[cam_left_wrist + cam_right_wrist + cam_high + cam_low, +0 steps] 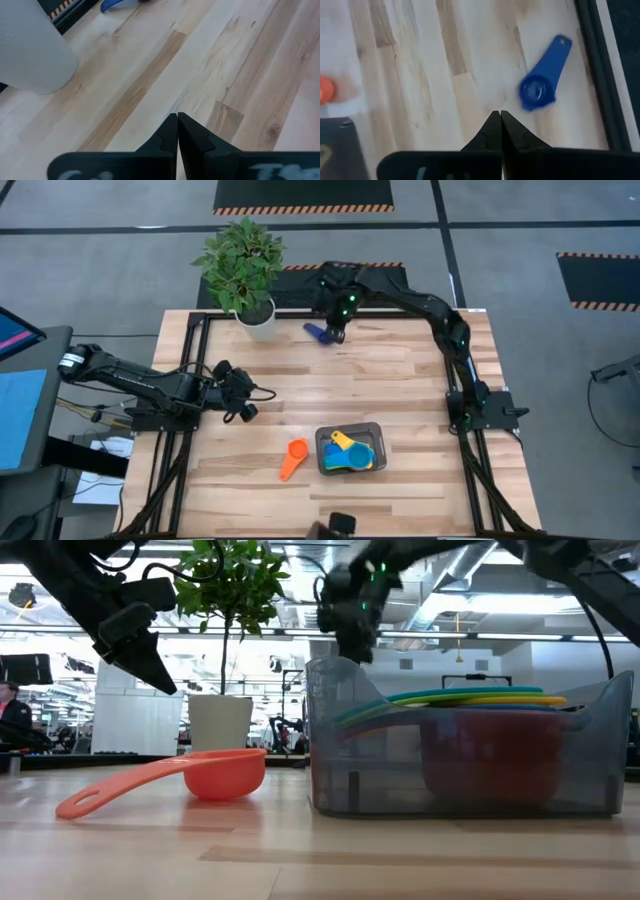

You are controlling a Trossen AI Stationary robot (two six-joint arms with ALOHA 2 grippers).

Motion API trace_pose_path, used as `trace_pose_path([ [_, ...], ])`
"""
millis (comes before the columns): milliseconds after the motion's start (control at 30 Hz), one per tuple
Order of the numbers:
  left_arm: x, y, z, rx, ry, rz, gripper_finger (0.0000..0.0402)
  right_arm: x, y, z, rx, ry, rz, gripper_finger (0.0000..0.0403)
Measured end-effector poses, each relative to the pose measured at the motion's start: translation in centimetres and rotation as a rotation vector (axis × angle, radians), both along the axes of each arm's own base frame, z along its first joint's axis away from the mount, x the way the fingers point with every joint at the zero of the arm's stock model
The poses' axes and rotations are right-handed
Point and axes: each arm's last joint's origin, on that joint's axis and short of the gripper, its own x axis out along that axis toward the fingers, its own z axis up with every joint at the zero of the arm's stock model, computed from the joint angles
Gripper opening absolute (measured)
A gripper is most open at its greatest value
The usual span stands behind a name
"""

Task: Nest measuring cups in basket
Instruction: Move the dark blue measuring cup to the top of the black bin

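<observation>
Writing cannot be read anywhere; pale marks on both gripper bodies in the wrist views are too blurred to make out.

The table [400,370] is pale wood in long planks with darker streaks of grain, framed in black metal rails. It stands on a grey floor with dark mats edged in orange-and-black stripes. Across the table the low view shows a bright hall with ceiling pipes and a person at the far left.

A white pot [258,326] with a leafy green plant [240,262] stands at the far left corner of the table.

The basket [350,449], a shallow dark grey tray with rounded corners and see-through walls, sits near the front edge. Nested cups [350,454] lie in it: yellow and light blue show from above, and red, green and yellow from the side. The orange cup [294,457], smooth plastic with a round bowl and flat handle, lies on the wood just beside the basket's left side. A small blue cup [543,74] lies alone by the far rail.

The right gripper [335,334] hangs over that blue cup, fingers pressed together, holding nothing. The left gripper [248,404] waits at the left side, fingers likewise closed and empty.
</observation>
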Motion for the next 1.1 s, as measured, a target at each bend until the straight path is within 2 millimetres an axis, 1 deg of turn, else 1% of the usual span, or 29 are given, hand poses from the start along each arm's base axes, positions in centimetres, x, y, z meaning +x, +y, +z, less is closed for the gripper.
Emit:
trace_pose_path([
  [100, 0.0, 0.0, 0.0, 0.004, -0.002, 0.004, 0.0000, 0.0, -1.7, -2.9, 0.027, 0.009, 0.078, 0.0004],
  [167, 0.0, 0.0, 0.0, 0.005, -0.002, 0.004, 0.0000, 0.8, -2.3, -4.9, 0.011, 0.013, 0.112, 0.0004],
  [233, 0.0, 0.0, 0.0, 0.005, -0.006, 0.004, 0.0000, 1.3, -3.3, -6.4, 0.029, -0.004, 0.099, 0.0004],
  [300, 0.0, 0.0, 0.1, 0.010, -0.009, 0.009, 0.0000, 2.1, -3.7, -8.0, 0.072, -0.032, 0.090, 0.0004],
  [400, 0.1, 0.0, 0.1, 0.019, -0.009, 0.001, 0.0000, 2.7, -4.6, -9.7, 0.135, -0.040, 0.018, 0.0003],
  [467, 0.1, 0.0, 0.1, 0.022, -0.007, -0.002, 0.0000, 2.6, -5.3, -10.4, 0.151, -0.022, -0.009, 0.0002],
  [567, 0.1, 0.0, 0.1, 0.021, -0.007, -0.004, 0.0000, 1.7, -6.6, -11.2, 0.172, 0.015, -0.038, 0.0001],
  [667, 0.2, 0.0, 0.1, 0.034, -0.004, -0.019, 0.0000, 0.7, -7.6, -11.5, 0.189, 0.036, -0.069, 0.0001],
  [733, 0.2, 0.0, 0.2, 0.051, -0.002, -0.030, 0.0000, 0.7, -8.0, -11.9, 0.196, 0.026, -0.067, 0.0001],
  [800, 0.3, 0.0, 0.3, 0.066, -0.013, -0.034, 0.0000, 0.6, -7.8, -12.3, 0.229, 0.039, -0.064, 0.0001],
  [900, 0.5, 0.1, 0.4, 0.081, -0.024, -0.037, 0.0000, 1.2, -7.3, -12.4, 0.213, 0.026, -0.023, 0.0000],
  [1000, 0.5, 0.1, 0.4, 0.083, -0.021, -0.039, 0.0000, 1.1, -6.7, -13.0, 0.246, 0.078, -0.017, 0.0000],
  [1100, 0.5, 0.1, 0.4, 0.076, -0.027, -0.032, 0.0000, 1.5, -6.4, -13.4, 0.246, 0.078, -0.008, 0.0000],
])
